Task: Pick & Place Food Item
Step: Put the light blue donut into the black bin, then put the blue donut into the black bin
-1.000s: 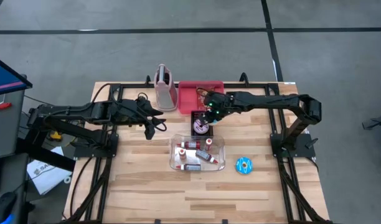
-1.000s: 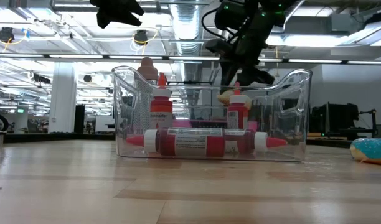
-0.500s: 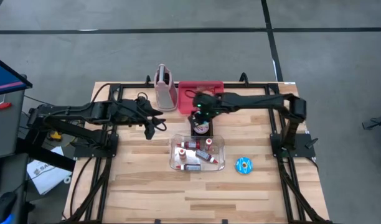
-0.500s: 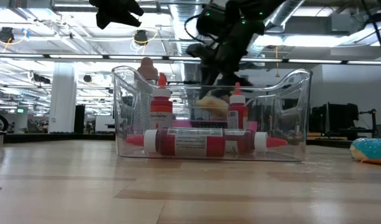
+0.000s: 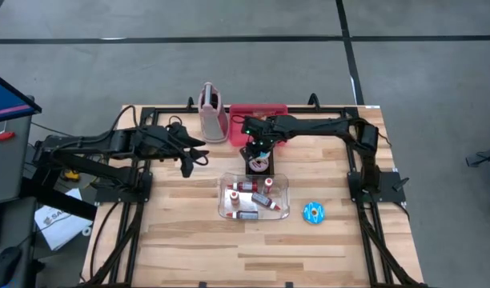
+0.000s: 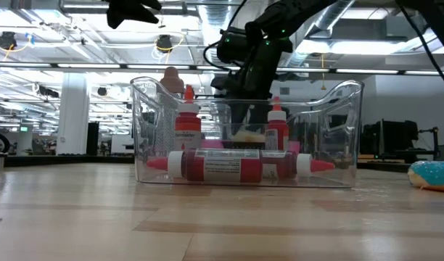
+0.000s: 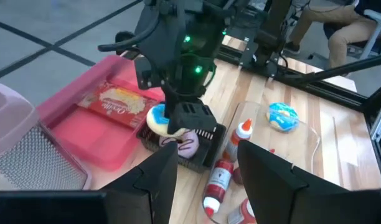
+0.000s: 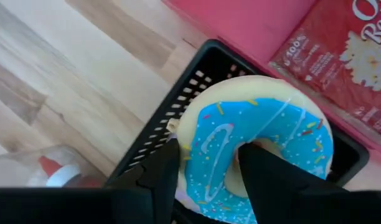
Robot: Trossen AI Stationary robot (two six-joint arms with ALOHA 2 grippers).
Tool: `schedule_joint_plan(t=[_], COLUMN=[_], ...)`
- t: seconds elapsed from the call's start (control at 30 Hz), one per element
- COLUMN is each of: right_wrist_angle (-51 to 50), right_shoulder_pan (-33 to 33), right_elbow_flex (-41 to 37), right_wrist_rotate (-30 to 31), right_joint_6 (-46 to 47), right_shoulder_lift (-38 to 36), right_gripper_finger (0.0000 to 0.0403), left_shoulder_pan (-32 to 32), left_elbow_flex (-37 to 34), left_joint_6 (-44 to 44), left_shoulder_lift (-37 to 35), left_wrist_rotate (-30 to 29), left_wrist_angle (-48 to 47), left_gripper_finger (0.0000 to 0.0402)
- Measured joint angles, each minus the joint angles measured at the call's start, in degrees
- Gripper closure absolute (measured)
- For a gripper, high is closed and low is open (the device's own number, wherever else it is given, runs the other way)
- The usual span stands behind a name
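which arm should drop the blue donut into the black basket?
Right. Its hand already grips the blue donut directly over the black basket. The left hand hangs apart, empty.

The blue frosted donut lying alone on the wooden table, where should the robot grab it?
Probably across its ring, from straight above. The blue frosted donut lies flat, hole up, so one tool finger can drop into the hole and the other can close on the outside of the rim.

Clear bin (image 5: 254, 198) holding red sauce bottles (image 5: 243, 186); pink grater (image 5: 213, 112) far left; red tray (image 5: 259, 117) with snack packet (image 7: 114, 104).
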Motion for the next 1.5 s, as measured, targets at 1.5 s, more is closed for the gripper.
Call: schedule_joint_plan(t=[1.5], right_wrist_angle=[-10.6], right_shoulder_pan=[4.2], right_elbow_flex=[-2.1], right_wrist_rotate=[7.1], right_joint_6=[2.8], right_shoulder_lift=[-13.6], right_gripper_finger=[0.0240], left_shoulder_pan=[0.0], left_elbow_flex=[0.0], left_joint_6=[0.1], left_shoulder_lift=[-0.3], left_wrist_rotate=[0.0], left_wrist_angle=[-0.3], left_gripper_finger=[0.0238])
